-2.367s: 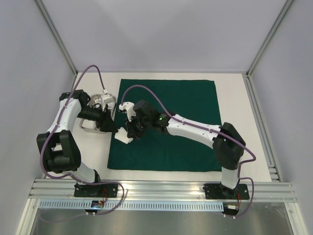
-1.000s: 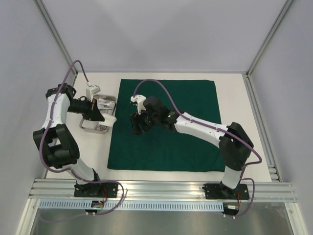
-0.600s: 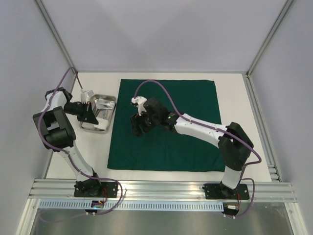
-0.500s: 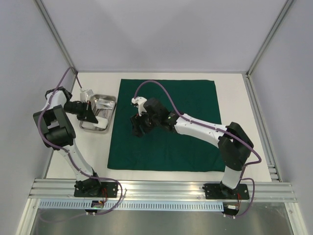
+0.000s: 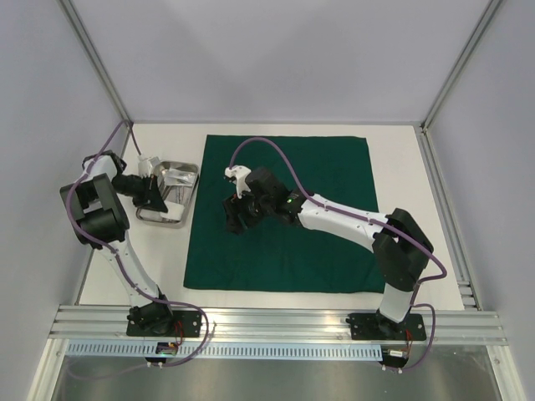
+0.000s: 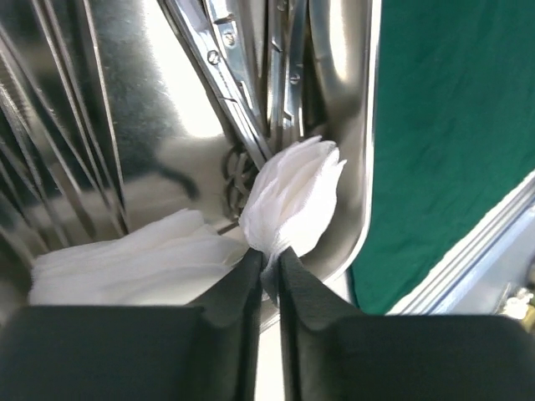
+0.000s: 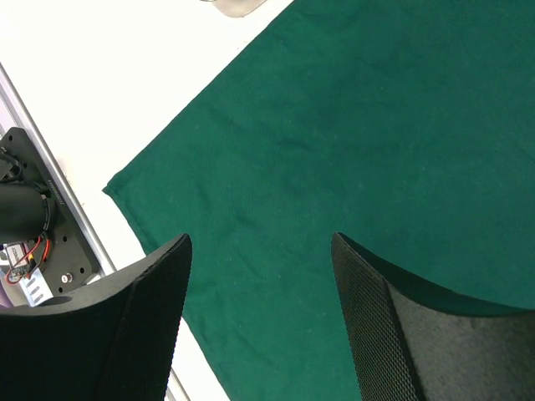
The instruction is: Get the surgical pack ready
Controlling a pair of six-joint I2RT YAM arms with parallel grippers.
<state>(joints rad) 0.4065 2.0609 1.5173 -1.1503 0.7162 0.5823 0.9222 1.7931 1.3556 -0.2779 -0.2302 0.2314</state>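
The dark green cloth lies spread flat on the table. Left of it stands the steel tray, which holds slim metal instruments and a stack of white gauze. My left gripper reaches into the tray from the left. In the left wrist view its fingers pinch a bunched piece of gauze just above the tray floor, near the rim. My right gripper hovers over the cloth's left half. Its jaws stand wide apart with only cloth below them.
White tabletop borders the cloth on the left. The aluminium rail with both arm bases runs along the near edge. Frame posts and grey walls close in the back and sides.
My left gripper has drawn back to the left and far side over the tray, with gauze in its fingers. The right arm has stayed still for the last second.
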